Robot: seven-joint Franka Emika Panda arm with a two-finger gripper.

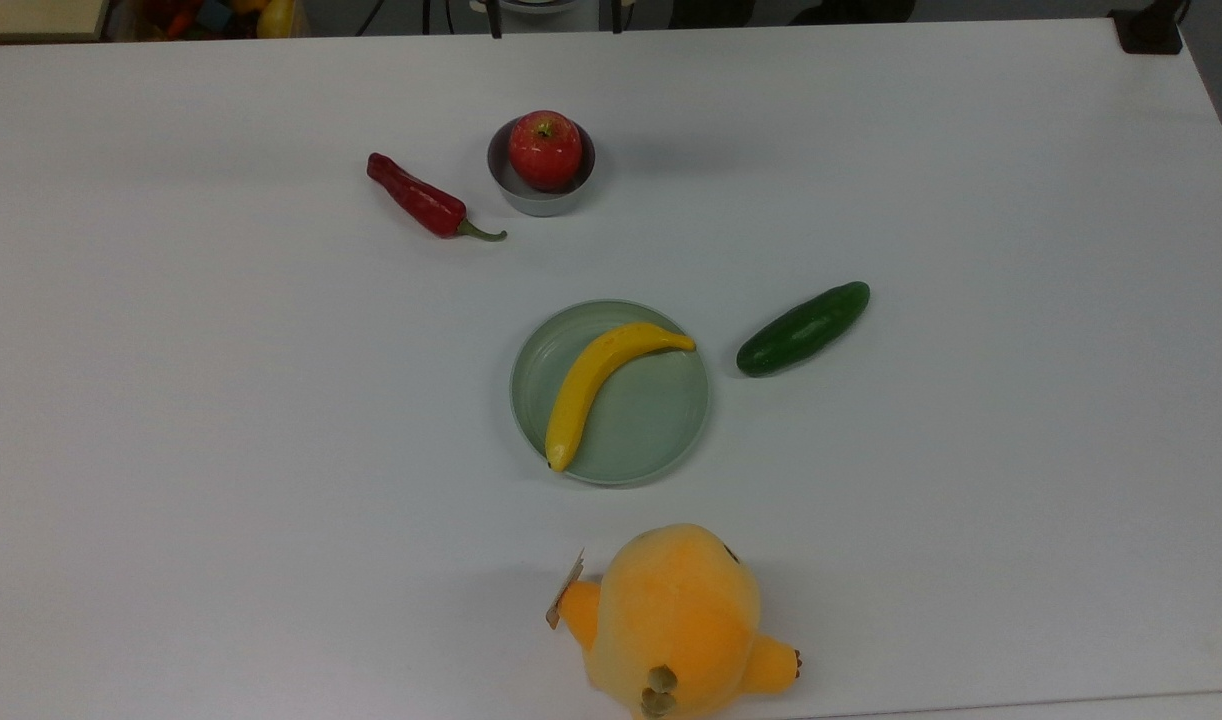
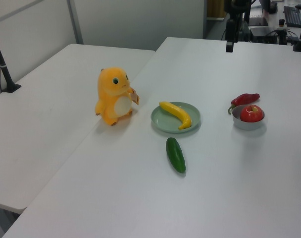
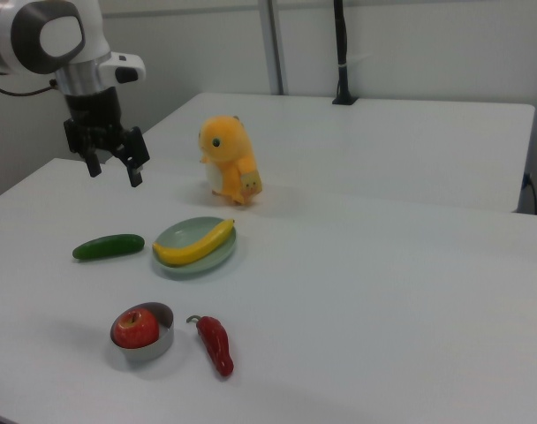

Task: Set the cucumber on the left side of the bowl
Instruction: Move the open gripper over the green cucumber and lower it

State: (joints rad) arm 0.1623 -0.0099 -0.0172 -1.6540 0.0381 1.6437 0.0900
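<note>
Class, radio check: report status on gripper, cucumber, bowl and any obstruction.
Gripper open, raised, holding nothing. Cucumber on table beside plate. Chili lies at bowl's top view's left.

Lying diagonally on the white table (image 1: 971, 500): cucumber (image 1: 803, 328), just beside the right rim of the pale green plate (image 1: 651, 430), apart from it. Resting across the plate: yellow banana (image 1: 596, 385). Sitting farther back: grey bowl (image 1: 539, 200), holding a red apple (image 1: 545, 150). Lying left of the bowl, near it: red chili (image 1: 421, 200). Standing at the near edge: orange plush toy (image 1: 676, 620).
</note>
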